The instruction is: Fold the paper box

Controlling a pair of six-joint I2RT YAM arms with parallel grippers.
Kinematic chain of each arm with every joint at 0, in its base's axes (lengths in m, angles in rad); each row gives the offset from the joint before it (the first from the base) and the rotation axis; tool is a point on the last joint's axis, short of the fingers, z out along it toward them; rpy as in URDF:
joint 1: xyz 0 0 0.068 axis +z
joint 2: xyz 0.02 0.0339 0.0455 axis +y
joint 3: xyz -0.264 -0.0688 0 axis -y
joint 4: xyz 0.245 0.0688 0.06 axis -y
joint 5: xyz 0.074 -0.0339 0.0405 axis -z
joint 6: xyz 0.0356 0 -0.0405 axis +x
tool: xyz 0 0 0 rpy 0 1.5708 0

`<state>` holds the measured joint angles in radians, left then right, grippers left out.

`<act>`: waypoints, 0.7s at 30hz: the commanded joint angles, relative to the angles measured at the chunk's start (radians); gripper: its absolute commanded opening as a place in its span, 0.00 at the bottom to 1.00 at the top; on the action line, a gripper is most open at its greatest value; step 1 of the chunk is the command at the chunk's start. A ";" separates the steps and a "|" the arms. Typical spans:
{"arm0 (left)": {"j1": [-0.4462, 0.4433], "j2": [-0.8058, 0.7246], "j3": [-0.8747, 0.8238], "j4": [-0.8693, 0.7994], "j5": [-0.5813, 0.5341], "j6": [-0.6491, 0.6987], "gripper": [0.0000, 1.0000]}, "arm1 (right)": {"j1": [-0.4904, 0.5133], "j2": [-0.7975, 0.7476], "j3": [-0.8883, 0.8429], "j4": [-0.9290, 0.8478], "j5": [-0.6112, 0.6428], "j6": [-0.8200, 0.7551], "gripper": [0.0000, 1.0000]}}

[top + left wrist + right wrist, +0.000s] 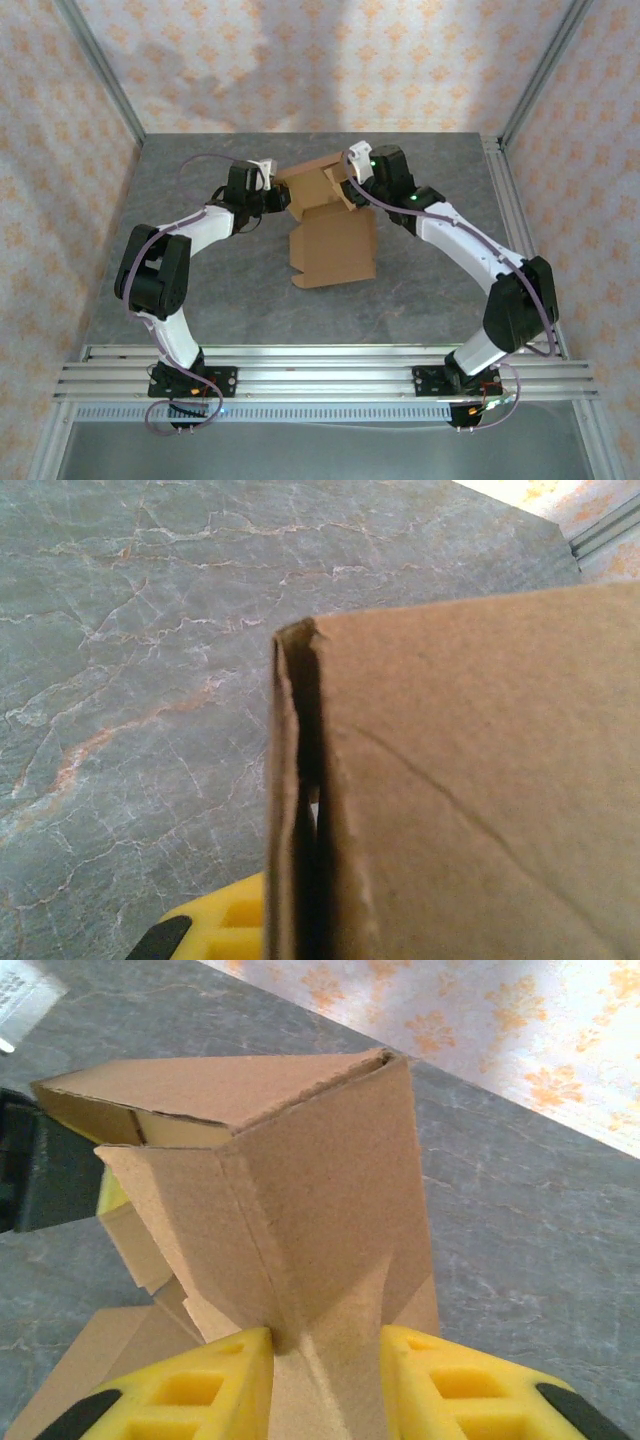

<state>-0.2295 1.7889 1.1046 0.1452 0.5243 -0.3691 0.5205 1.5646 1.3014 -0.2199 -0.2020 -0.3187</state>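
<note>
The paper box [335, 245] is brown cardboard, half folded, at the far middle of the grey table. Its near panel lies flat and its far part stands raised between both arms. My left gripper [275, 195] is shut on the box's left side. In the left wrist view a doubled cardboard edge [300, 780] fills the space ahead of the left gripper [290, 940], and one yellow finger [215, 930] shows beside it. My right gripper [325, 1370] is part open at a creased upright wall of the box [320, 1180], with both yellow fingers [210, 1390] apart.
The marbled grey table [200, 290] has bare surface on both sides of the box. An aluminium rail [320, 365] carrying both arm bases runs along the near edge. Metal frame posts [100, 70] and patterned walls close the back and sides.
</note>
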 commanded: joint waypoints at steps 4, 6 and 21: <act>-0.018 -0.003 0.037 0.024 0.046 -0.009 0.00 | 0.019 0.029 0.034 -0.004 0.130 -0.021 0.29; -0.020 -0.003 0.036 0.027 0.048 -0.011 0.00 | 0.029 0.032 0.034 -0.001 0.154 -0.029 0.27; -0.036 0.005 0.037 0.027 0.039 -0.010 0.00 | 0.048 0.052 0.029 0.039 0.251 -0.005 0.11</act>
<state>-0.2436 1.8023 1.1065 0.1448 0.5167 -0.3695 0.5606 1.6001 1.3113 -0.1947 0.0120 -0.3336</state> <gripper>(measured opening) 0.080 0.113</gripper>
